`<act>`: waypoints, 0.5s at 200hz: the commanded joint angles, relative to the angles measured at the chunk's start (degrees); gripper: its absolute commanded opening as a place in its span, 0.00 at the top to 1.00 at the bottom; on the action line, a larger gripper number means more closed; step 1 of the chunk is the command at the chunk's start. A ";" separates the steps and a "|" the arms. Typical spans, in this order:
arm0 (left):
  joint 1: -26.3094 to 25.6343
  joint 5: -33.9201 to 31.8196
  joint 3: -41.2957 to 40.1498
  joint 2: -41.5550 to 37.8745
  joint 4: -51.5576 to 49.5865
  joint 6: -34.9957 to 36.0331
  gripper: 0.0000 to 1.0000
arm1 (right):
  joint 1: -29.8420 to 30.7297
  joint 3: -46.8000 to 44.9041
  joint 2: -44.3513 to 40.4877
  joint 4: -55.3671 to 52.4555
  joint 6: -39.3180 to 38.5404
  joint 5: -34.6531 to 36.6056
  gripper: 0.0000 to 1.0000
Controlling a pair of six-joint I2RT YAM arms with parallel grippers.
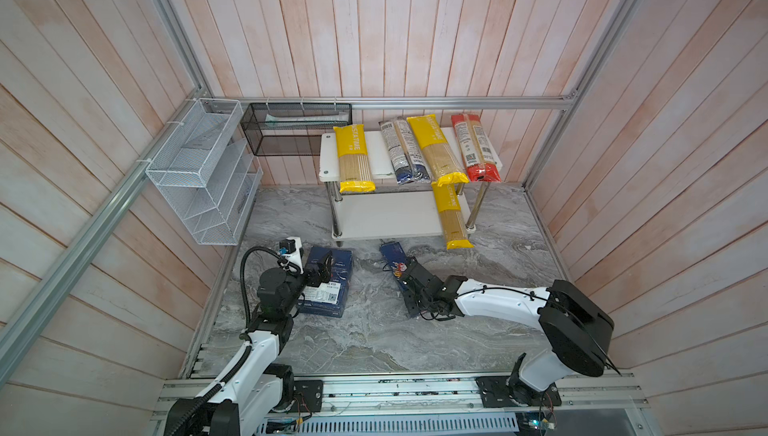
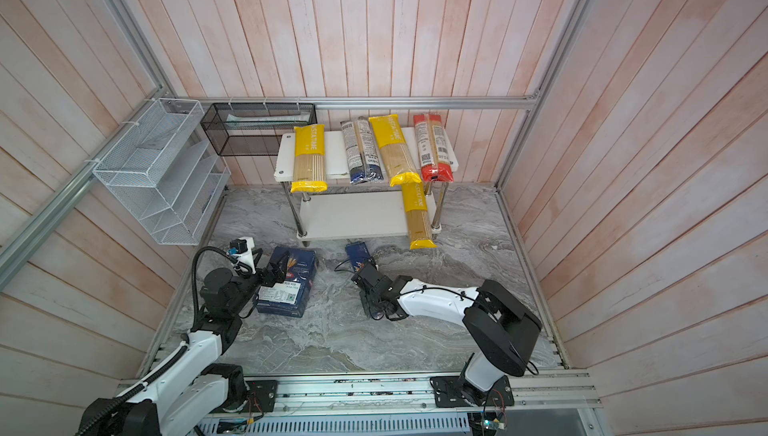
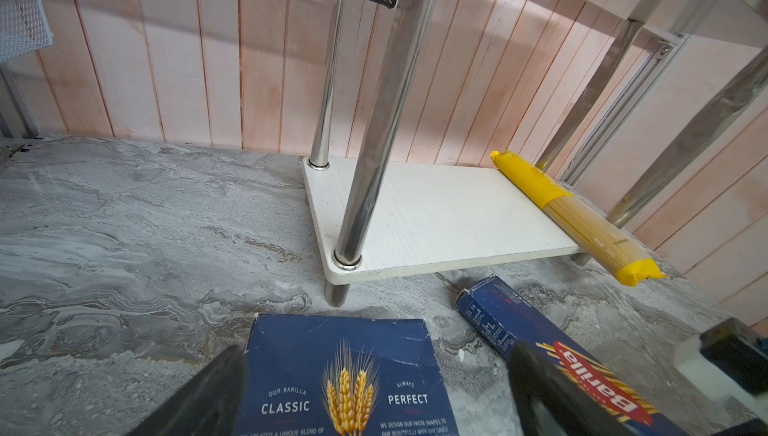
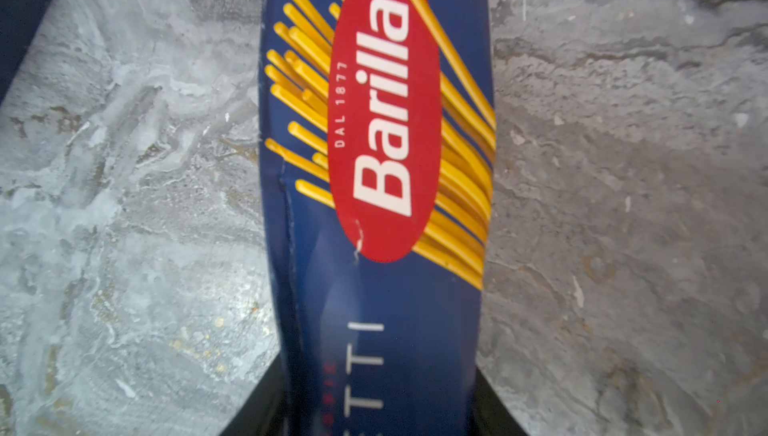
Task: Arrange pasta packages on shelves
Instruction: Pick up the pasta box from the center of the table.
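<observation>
Two blue packs lie flat on the marbled table [image 1: 374, 330], in front of the shelves [image 1: 376, 151]. The slim Barilla pack [image 4: 374, 288] is clamped between the fingers of the right gripper [image 1: 407, 276], which press on its long edges. Its near end is hidden under that gripper in both top views. The left gripper [image 2: 278, 269] stands wide apart over the wider Barilla box [image 3: 340, 350], gripping nothing.

The upper board carries a yellow bag [image 1: 353, 157], a dark-ended clear bag [image 1: 405, 151], a second yellow bag [image 1: 436, 147] and a red-ended bag [image 1: 476, 147], all overhanging the front edge. A third yellow bag [image 1: 451, 215] lies on the lower board, poking past its front. Chrome posts [image 3: 365, 142] cross the left wrist view of that board.

A black mesh basket [image 1: 291, 130] and a white wire organizer [image 1: 199, 172] hang on the walls to the left.

Readable: "Barilla", "DAL 1877", cut-off "TTI"; "CLASSIC", "PERFECT"; "ASTATIME". The white label's fine print is too small to read.
</observation>
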 commanded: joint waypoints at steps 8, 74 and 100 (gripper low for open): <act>0.25 0.15 -0.54 -0.22 0.05 -0.50 0.00 | -0.97 0.24 -5.57 6.23 -0.44 4.51 0.59; 0.29 0.08 -0.53 -0.21 0.05 -0.47 0.00 | -1.62 -4.83 -16.34 9.49 -1.29 6.93 0.68; 0.29 0.11 -0.53 -0.08 0.06 -0.48 0.00 | -1.66 -6.00 -20.19 9.31 -2.18 9.00 0.68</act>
